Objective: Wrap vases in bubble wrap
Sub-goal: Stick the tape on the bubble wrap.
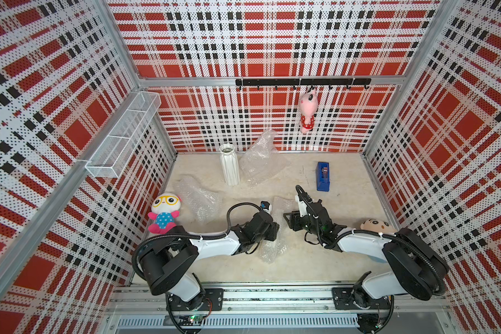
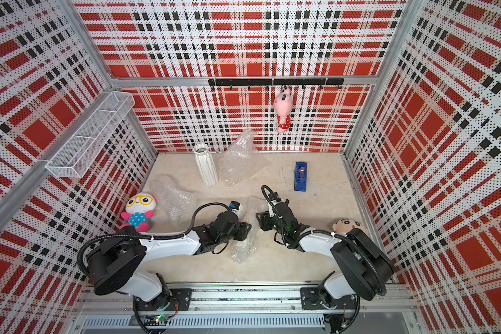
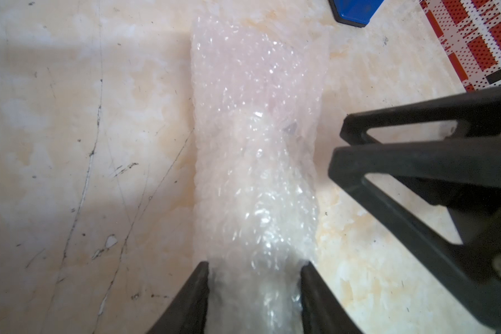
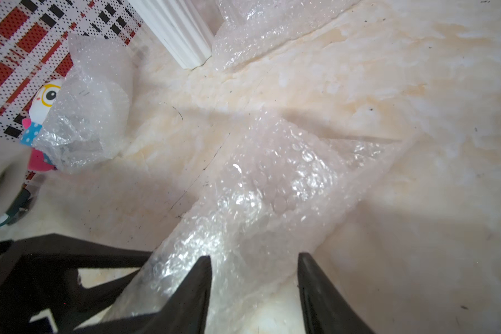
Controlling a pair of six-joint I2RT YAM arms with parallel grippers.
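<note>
Near edge of bench (image 1: pixel 301 266): both arms bent inward, claws facing each other across a bubble-wrap roll (image 1: pixel 272 250). It lies flat, long axis running away from the base. Contents can't be told; the film is too cloudy.

Left claw (image 3: pixel 253 266): pinching the roll, one finger pressed on each flank. Right claw (image 4: pixel 253 260): jaws spread over the roll's edge, not squeezing. In the left wrist view its tips sit just beside the wrap.

Step in hand, by my reading: snugging the wrap round the roll. To do it well:
- Left serves as anchor, gripping no harder than now, since the film crushes and slips.
- Right should close on the loose flap only, not the core.
- Draw the flap across low to the bench, so layers lie tight with no slack pocket.
- Watch that the roll does not turn under the left fingers.

Mid bench: second bundle (image 1: pixel 198 202) beside the plush doll (image 1: pixel 164 212). Tape dispenser (image 1: pixel 323 176) on the right side, well apart from both.

Far: tall ribbed vase (image 1: pixel 229 164) upright and bare, loose sheet (image 1: pixel 259 162) just beside it. Not yet wrapped.
</note>
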